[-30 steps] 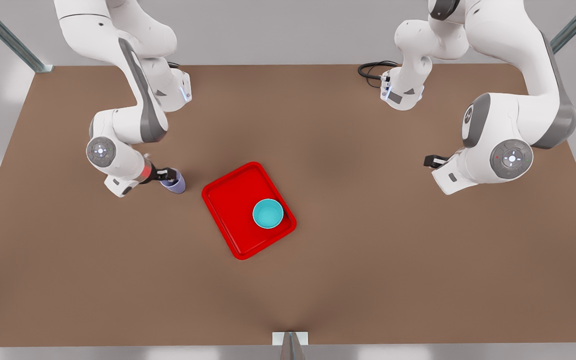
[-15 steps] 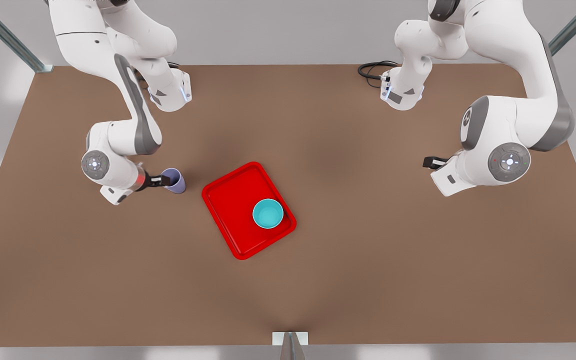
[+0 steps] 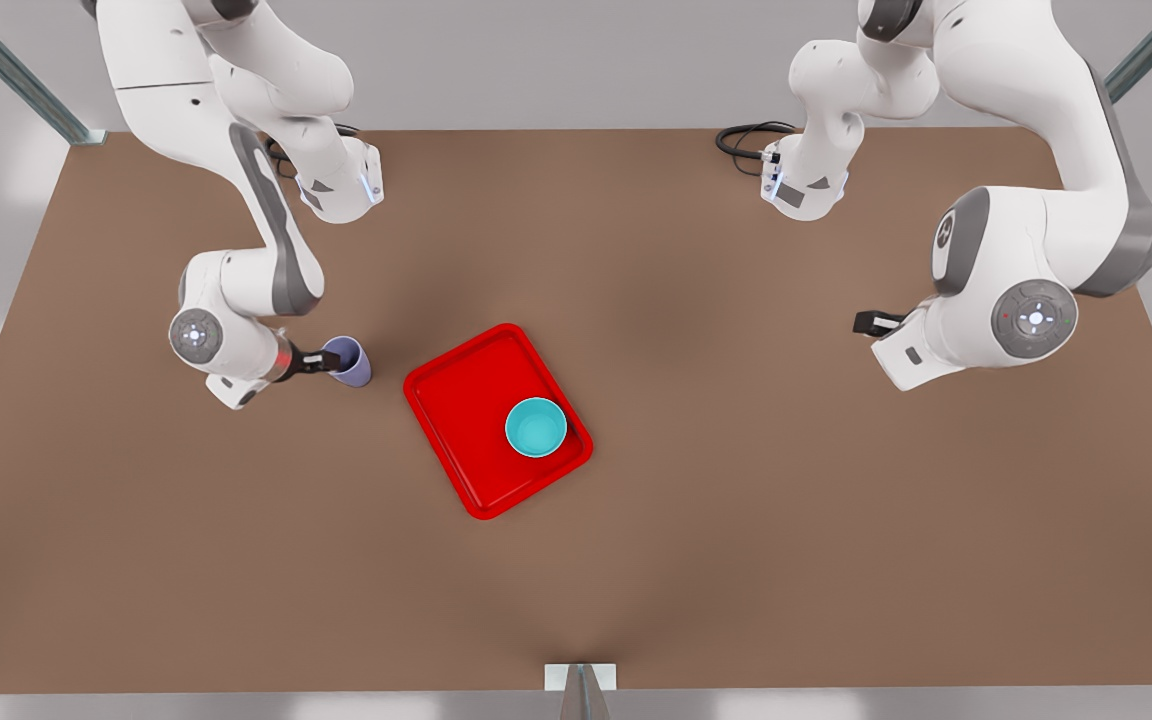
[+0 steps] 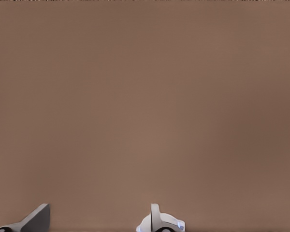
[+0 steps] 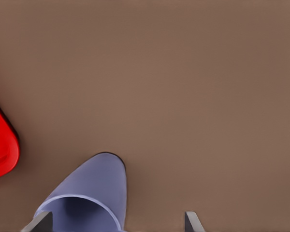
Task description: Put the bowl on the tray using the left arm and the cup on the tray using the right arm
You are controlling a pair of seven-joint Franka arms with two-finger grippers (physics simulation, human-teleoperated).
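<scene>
The teal bowl (image 3: 536,427) sits inside the red tray (image 3: 461,395), near the corner on the front view's right. The lavender cup (image 3: 350,364) stands upright on the table, a short way off the tray on the front view's left. My right gripper (image 3: 321,358) is low beside the cup and open. In the right wrist view the cup (image 5: 94,193) lies between the spread fingertips (image 5: 41,222), close to one of them, with a tray corner (image 5: 0,145) at the side. My left gripper (image 3: 871,322) waits far off on the front view's right.
Both arm bases (image 3: 804,190) stand at the table's far edge, with a black cable (image 3: 741,140) coiled by one. A metal post (image 3: 580,690) rises at the near edge. Bare brown table (image 3: 736,500) surrounds the tray.
My right gripper has drawn back from over the cup towards the front view's left and now sits beside its rim. The left arm has shifted slightly to the front view's right.
</scene>
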